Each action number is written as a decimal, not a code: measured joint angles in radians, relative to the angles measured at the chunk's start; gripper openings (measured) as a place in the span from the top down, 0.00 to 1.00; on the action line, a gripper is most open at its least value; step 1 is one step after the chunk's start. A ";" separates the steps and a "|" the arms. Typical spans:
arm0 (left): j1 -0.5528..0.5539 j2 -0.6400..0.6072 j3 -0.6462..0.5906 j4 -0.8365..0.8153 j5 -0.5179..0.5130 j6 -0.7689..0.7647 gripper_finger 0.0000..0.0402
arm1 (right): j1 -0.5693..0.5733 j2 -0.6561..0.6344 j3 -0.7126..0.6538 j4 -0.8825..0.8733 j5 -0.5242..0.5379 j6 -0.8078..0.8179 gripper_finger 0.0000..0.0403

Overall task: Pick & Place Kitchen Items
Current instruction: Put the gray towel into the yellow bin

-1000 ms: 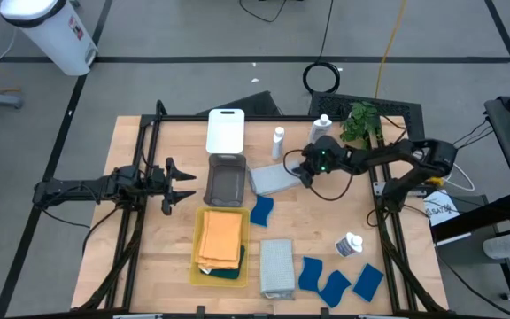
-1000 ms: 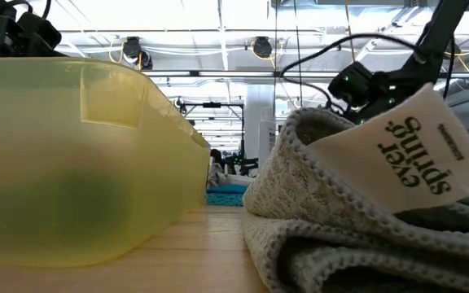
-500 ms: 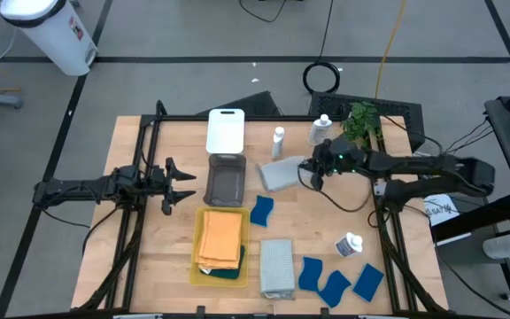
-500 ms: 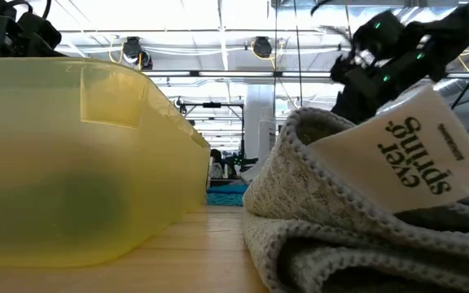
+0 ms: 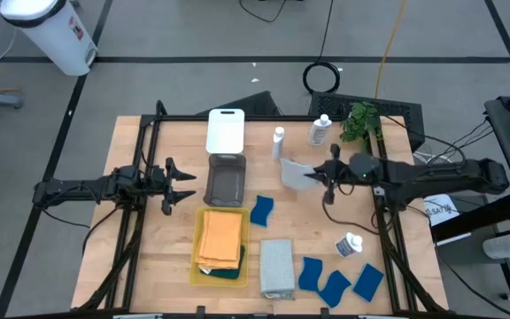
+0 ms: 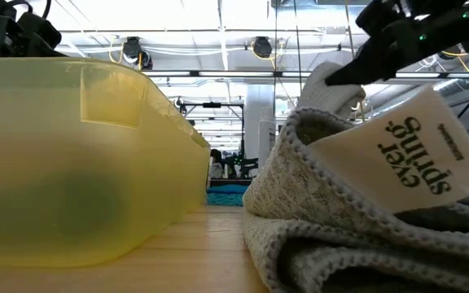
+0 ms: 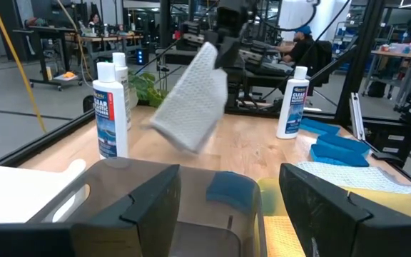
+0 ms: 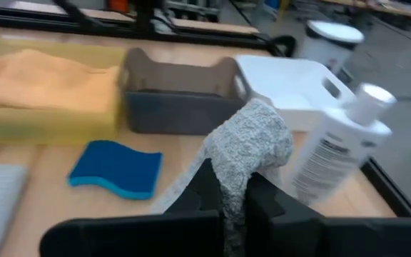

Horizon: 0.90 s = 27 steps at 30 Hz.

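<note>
My right gripper (image 5: 324, 175) is shut on a pale grey cloth (image 5: 295, 173), which hangs above the table right of the grey tray (image 5: 226, 180); the left wrist view shows the cloth (image 7: 191, 100) dangling under it. My left gripper (image 5: 184, 184) waits open at the left, facing the grey tray. An orange cloth (image 5: 221, 237) lies in the yellow tray (image 5: 197, 257) over a dark teal one. A second folded grey cloth (image 5: 276, 266) lies at the near edge. Blue sponges (image 5: 262, 210), (image 5: 335, 282) lie on the table. Two white bottles (image 5: 279, 142), (image 5: 320, 131) stand at the back; a third stands nearer the front right. My right gripper pinches a bunched-up part of the grey cloth (image 8: 252, 146) between its two fingers (image 8: 205, 187). The fingers reach in about level from the table's right side. The cloth hangs slack below the hold from its top corner (image 7: 209, 53), lifted clear of the table.
A white tray (image 5: 226, 130) sits behind the grey one. A green plant (image 5: 359, 121) stands at the far right corner behind the bottles. Bare wood shows between the hanging cloth and the bottle nearer the front right.
My right gripper has gone up and toward the table's right edge, rolling its wrist. The grey cloth, which lay flat beside the grey tray, has come off the table with it and now hangs from the fingers.
</note>
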State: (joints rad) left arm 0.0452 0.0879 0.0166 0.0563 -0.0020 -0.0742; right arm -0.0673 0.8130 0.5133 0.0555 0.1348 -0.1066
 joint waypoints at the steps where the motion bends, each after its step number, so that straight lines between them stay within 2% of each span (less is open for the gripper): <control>1: 0.000 0.000 0.000 0.000 0.000 0.000 0.39 | 0.014 -0.004 0.000 -0.001 -0.001 0.000 1.00; 11: 0.000 0.000 0.000 0.000 0.000 0.000 0.39 | 0.057 -0.014 0.083 -0.090 -0.002 0.211 1.00; 27: 0.000 0.000 0.000 0.000 0.000 0.000 0.39 | 0.089 -0.014 0.083 -0.083 -0.005 0.252 1.00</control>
State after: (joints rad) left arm 0.0456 0.0879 0.0166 0.0566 -0.0021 -0.0746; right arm 0.0219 0.7994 0.5961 -0.0273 0.1303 0.1452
